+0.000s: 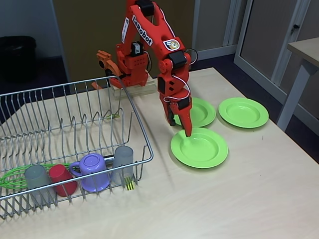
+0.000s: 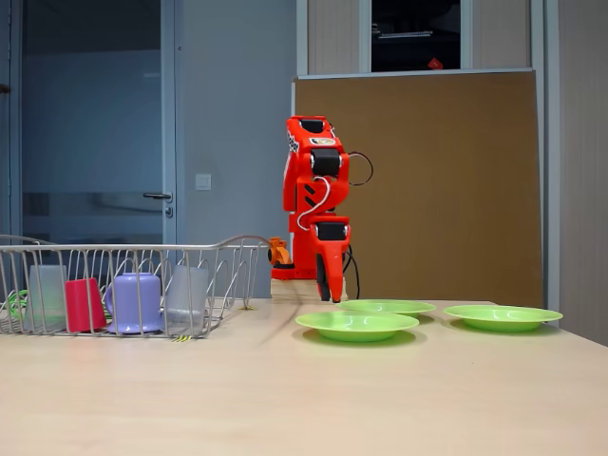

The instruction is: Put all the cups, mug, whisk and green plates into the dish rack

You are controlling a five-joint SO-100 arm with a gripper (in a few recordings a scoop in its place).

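a pale wooden tabletop (image 1: pixel 259 199) fills both fixed views, with an orange-red robot arm (image 1: pixel 149 45) at upper centre. its fingers (image 1: pixel 188 130) point straight down at the back rim of the nearest green plate (image 1: pixel 199 148) in the middle of the frame — whether they touch the rim, and whether they are apart or together, cannot be told. two more green plates lie flat to the right: one (image 1: pixel 202 110) just behind the arm's tip, one (image 1: pixel 243 112) further right. the silver dish rack (image 1: pixel 75 104) takes the left half of the frame. along its front edge, from left to right — a grey cup (image 1: pixel 37 178), a red cup (image 1: pixel 63 179), the purple mug (image 1: pixel 93 172) and a second grey cup (image 1: pixel 122 160). the green whisk (image 1: pixel 12 178) lies at the rack's lower left.
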